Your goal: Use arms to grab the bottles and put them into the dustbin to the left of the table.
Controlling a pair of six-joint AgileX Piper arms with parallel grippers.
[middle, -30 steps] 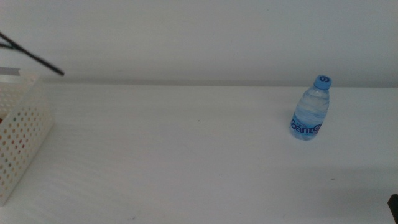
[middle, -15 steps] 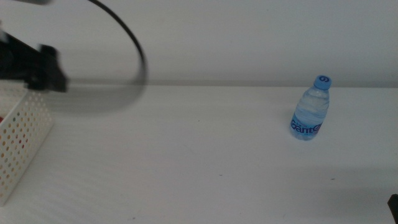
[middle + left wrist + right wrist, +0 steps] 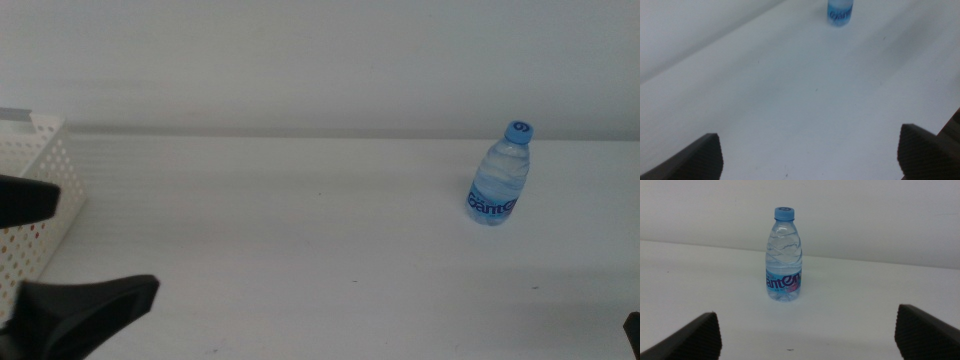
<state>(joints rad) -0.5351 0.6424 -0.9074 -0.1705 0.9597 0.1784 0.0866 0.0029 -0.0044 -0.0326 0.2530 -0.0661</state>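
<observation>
Two hands show here; the left hand (image 3: 50, 255) sits at the near left edge of the middle view, its dark jaws spread wide with nothing between them, just beside the white perforated dustbin (image 3: 35, 205); its own wrist camera shows both jaw tips far apart over bare white surface (image 3: 790, 100), with the one water bottle (image 3: 840, 12) well away across it. The right hand (image 3: 807, 330) is likewise parted and empty, its jaws low at either side of its wrist view, facing that same bottle, which stands upright with its blue cap on, clear of both jaws; in the middle view only a dark sliver at the bottom right corner, probably this hand, appears. The surface is plain white; a pale wall (image 3: 320, 60) rises behind it. One bottle, one dustbin.
</observation>
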